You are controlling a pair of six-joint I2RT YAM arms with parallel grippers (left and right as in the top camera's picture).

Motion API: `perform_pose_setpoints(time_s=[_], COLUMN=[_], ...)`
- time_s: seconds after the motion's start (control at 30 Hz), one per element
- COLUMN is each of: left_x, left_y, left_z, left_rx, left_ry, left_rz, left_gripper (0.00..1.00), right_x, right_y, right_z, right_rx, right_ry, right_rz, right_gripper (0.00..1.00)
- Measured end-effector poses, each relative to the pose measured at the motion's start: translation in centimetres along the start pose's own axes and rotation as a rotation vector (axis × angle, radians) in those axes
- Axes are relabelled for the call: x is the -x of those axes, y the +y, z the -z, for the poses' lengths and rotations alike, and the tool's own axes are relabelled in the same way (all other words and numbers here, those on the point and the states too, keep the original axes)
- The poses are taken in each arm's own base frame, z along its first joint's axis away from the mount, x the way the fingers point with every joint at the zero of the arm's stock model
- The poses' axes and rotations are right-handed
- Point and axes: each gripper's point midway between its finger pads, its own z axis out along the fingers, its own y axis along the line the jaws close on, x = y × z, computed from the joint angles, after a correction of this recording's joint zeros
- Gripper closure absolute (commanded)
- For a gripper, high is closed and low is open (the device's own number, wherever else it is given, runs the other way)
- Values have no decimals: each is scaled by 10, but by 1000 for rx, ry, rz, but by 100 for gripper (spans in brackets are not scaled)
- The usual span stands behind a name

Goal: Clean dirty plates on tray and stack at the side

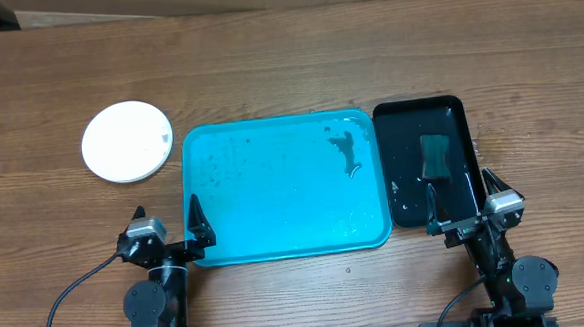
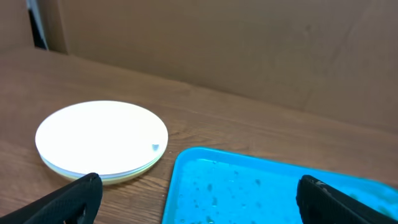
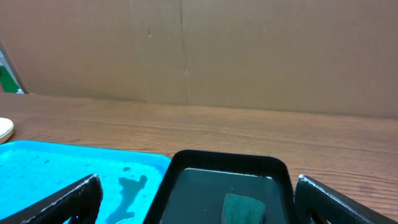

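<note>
A brown wood-grain table (image 1: 287,64) fills the scene, its grain running left to right. Along its far edge stands a wall of plain tan cardboard panels (image 3: 261,56), with one vertical seam. The light is soft and even.

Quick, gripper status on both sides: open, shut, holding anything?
Left gripper: open, holding nothing.
Right gripper: open, holding nothing.

Wet-speckled tray (image 1: 275,219): glossy turquoise plastic. Left of it, plates (image 1: 126,141): smooth plastic. Right, black tray (image 1: 401,148): glossy. Beneath, table (image 1: 297,63): matt grained wood.
</note>
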Motion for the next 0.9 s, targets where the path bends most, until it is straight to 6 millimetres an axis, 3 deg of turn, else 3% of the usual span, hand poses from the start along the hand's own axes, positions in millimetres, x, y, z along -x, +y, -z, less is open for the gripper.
perform_pose_setpoints(time_s=[0.33, 0.9], left_x=[-2, -2], left_y=[-10, -10], left_z=[0, 0], left_rx=[-41, -40], left_ry=[6, 6], left_rz=[-149, -159], left_gripper=[0, 0], right_x=[0, 0], right_y=[0, 0], right_z=[0, 0], right_rx=[0, 0], right_ry=[0, 0], right_rz=[0, 0], right_gripper=[0, 0])
